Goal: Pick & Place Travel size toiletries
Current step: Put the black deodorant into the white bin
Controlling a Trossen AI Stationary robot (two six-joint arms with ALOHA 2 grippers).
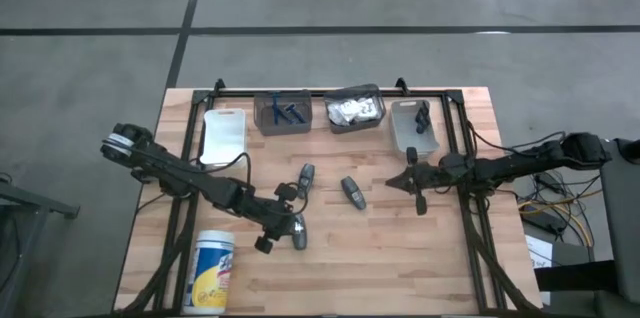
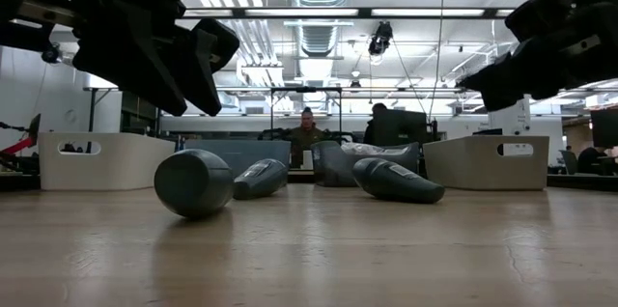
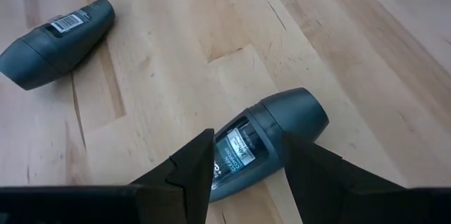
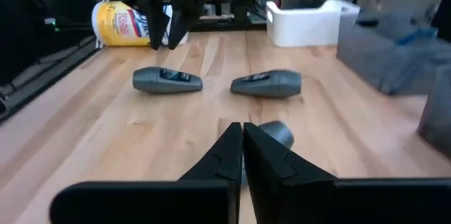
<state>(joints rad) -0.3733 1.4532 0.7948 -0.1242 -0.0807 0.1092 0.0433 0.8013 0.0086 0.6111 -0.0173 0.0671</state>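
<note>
While overhead hides it — left end effector (image 3: 243, 175) straddles tube (image 3: 264, 139).

The dark left arm reaches in low over the table, its two-finger left gripper (image 3: 243, 171) partly open, fingers pointing downward. The dark right arm stretches inward, its right gripper (image 4: 242, 155) pressed closed and raised.

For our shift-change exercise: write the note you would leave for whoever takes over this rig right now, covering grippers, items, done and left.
Left gripper: open, above the nearest grey tube, fingers either side of it, not yet closed.
Right gripper: shut, empty, hovering above the table right of the middle.
Three grey tubes lie loose on the table: the nearest one, one farther back, one at the centre.
Already in the back bins: blue sticks, white packets, a black piece. The white bin looks empty.
Left: grasp and bin all three tubes.
</note>
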